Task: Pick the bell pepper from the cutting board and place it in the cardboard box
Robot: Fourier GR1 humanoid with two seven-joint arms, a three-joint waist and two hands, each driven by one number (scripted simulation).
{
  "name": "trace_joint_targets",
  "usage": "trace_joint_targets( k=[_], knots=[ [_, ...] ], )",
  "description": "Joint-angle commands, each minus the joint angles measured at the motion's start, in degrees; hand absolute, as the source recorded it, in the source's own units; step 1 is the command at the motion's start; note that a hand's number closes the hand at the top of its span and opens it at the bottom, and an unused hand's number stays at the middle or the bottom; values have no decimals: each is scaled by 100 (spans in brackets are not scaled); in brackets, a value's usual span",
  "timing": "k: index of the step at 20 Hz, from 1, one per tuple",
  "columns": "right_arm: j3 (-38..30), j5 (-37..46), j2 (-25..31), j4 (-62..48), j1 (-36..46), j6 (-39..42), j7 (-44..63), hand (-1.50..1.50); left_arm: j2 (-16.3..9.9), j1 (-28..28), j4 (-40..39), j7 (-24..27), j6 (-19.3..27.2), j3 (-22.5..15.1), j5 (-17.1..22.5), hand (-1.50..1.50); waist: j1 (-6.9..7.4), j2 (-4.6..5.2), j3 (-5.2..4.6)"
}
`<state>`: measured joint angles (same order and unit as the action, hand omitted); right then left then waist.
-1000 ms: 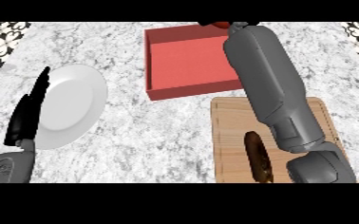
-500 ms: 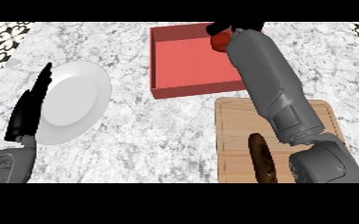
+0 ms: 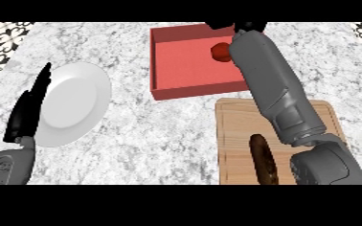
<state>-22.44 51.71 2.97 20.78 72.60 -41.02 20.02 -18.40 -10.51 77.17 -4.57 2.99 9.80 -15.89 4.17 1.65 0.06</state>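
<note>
Red bell pepper (image 3: 220, 52) sits in the cardboard box (image 3: 185, 83), upper centre; right hand (image 3: 244, 27) above it, fingers unreadable; left hand (image 3: 28, 106) open, frame's left.

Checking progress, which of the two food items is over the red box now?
The red bell pepper, beside the right forearm; the dark brown elongated item lies on the wooden cutting board.
</note>
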Motion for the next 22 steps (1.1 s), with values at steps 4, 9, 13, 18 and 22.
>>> trace_joint_targets(
  k=[4,9,13,18,22],
  knots=[
    [-554,-765,103,397,-46,-649,-1044,-150,-56,-116,-124,-108,4,125,31,0,-177,-56,1],
    [-657,-1334,188,962,-336,-262,-1597,-150,55,284,-205,142,130,177,-9,0,-350,-142,-3],
    [-450,-1488,261,1950,-1335,194,-1512,-150,-10,557,-198,287,200,324,-15,0,-529,-221,-5],
    [-5,-1338,144,3494,-2329,618,-681,-150,23,460,-54,20,201,275,-60,0,-656,-269,-9],
    [166,-1466,430,4875,-3421,1350,-490,-150,9,653,-59,161,120,351,33,0,-657,-262,-10]
  ],
)
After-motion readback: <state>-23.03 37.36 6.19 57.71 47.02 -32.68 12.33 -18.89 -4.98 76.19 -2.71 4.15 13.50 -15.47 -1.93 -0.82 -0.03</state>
